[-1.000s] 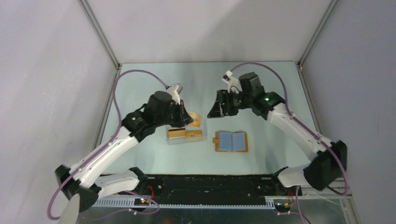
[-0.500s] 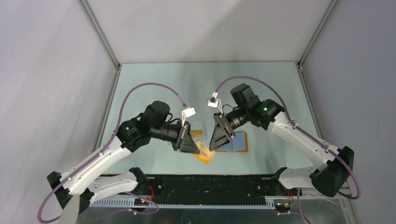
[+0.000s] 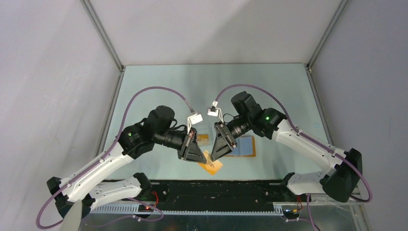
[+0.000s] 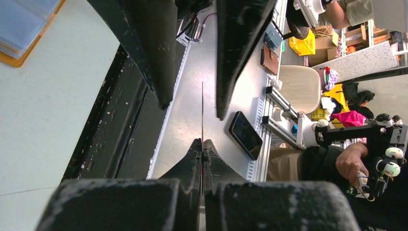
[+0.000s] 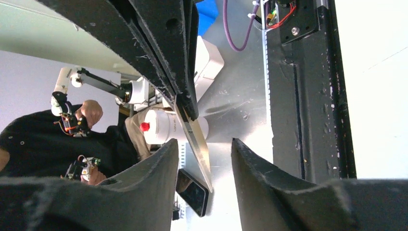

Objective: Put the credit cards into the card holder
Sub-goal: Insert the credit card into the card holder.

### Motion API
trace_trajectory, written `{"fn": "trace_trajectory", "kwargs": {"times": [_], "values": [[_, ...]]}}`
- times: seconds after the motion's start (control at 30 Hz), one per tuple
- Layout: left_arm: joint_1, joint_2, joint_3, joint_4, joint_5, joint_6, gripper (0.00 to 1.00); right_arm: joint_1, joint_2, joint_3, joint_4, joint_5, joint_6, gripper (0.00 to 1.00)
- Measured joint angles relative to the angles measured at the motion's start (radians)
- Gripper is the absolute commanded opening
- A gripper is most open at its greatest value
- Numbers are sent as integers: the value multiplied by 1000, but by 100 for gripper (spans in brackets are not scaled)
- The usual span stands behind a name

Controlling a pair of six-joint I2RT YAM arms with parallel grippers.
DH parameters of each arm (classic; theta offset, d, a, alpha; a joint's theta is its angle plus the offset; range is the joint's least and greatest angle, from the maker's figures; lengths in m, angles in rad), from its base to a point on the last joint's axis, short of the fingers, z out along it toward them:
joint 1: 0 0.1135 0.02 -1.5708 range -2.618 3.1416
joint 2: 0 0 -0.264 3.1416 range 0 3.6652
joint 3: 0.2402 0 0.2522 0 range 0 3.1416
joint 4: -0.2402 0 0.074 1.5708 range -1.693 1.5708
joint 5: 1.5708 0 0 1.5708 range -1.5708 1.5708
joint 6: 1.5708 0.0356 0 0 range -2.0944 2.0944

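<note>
A: Left gripper (image 4: 202, 144)?

B: Jaws clamped flat on a credit card (image 3: 214, 165), held in the air toward the near side of the counter (image 3: 269, 91). The card runs straight out from the tips toward the right gripper (image 5: 204, 144).

A: And that one?

B: Jaws apart, one on either side of the card's free end, neither visibly touching. That arm is nearer the card holder (image 3: 245, 147), which lies open just behind it.

A: Since a second ago?

B: Both arms have swung in from farther back, and the right jaws have narrowed. Holder unmoved.

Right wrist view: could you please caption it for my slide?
Left tool holds a credit card edge-on inside the open right tool.
</note>
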Motion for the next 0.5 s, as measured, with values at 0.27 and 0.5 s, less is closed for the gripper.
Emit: {"fn": "trace_trajectory", "kwargs": {"times": [0.27,0.5], "values": [[-4,0,7,21,-21,-11,13,16,0,-31,101,-22,72,3],[-6,-20,-5,63,-192,-52,75,-5,-1,-62,135,-23,87,0]]}}
